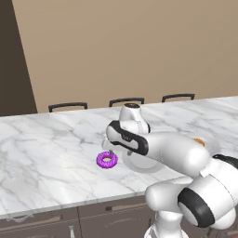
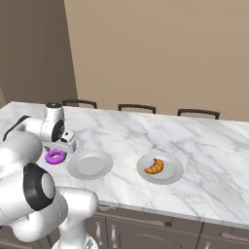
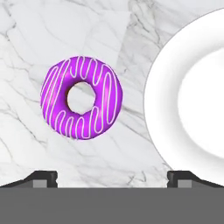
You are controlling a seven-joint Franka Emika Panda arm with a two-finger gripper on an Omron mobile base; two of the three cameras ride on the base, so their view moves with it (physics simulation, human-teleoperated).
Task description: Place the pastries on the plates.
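Note:
A purple-frosted donut with white squiggles lies flat on the marble counter, just left of an empty light-grey plate. My gripper hangs open above them, its fingertips spread wide, holding nothing. In the right base view the gripper hovers over the donut, beside the empty plate. Further right, a golden croissant rests on a second plate. In the left base view the donut shows below the hand, and my arm hides much of the nearer plate.
The marble counter runs wide, with its front edge close to my base and dark drawers below. Three dark chair backs line the far edge. A tan wall stands behind.

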